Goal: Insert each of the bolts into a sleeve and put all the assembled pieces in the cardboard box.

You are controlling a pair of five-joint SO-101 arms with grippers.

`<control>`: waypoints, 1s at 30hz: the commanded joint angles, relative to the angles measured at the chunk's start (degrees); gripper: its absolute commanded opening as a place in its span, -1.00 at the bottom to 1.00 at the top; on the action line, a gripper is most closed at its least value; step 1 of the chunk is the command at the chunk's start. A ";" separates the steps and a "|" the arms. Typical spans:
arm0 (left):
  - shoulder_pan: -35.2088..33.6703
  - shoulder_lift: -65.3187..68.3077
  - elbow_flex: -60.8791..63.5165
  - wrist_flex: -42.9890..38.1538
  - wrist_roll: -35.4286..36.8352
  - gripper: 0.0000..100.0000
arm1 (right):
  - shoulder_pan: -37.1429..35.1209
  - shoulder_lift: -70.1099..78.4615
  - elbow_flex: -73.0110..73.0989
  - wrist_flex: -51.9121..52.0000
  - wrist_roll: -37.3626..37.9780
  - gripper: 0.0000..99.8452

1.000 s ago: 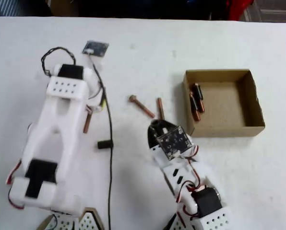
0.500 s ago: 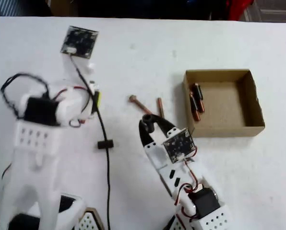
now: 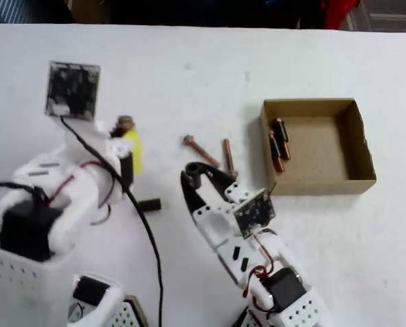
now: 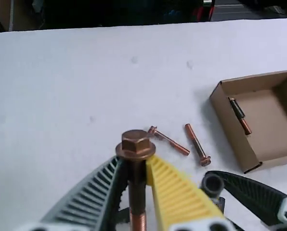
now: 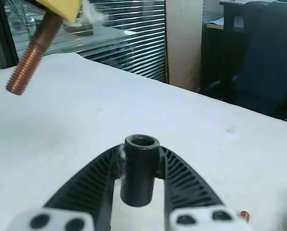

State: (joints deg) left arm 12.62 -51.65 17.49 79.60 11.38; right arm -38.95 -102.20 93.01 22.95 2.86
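A: Between the left jaws, what?
B: Copper bolt [image 4: 136,166], pinched by the shank, head out past the tips, clear of the counter [image 3: 189,61].
A: Right jaws?
B: Pressed onto a black sleeve [image 5: 139,168], open end showing.
A: Farther out?
B: Two loose bolts [image 3: 201,151] lying on the counter near the right jaws; spare sleeve [image 3: 148,204] beside a cable [image 3: 145,231]; cardboard box [image 3: 356,146] off to the side, assembled pieces [image 3: 278,144] against the wall nearest the bolts.

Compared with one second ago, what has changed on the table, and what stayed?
The left gripper drew back, raising its bolt upright; the right gripper, holding a sleeve, shifted toward it. The two loose bolts, the spare sleeve and the box stayed put.
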 commanded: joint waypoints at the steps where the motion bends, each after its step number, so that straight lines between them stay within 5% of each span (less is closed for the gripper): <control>1: 1.71 -8.40 5.54 -7.56 -0.44 -0.96 | -0.31 -0.22 -0.18 -2.77 -0.18 -0.97; 15: 6.81 -41.71 46.24 -45.01 -3.96 -0.96 | -0.48 -0.22 1.41 -3.21 -0.09 -0.97; 30: 8.40 -42.95 53.36 -56.35 -3.16 -0.96 | -5.05 -0.22 3.87 -6.81 3.96 -0.97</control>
State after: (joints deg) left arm 20.35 -93.76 71.21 26.33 7.96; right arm -43.34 -102.11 96.44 17.49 5.85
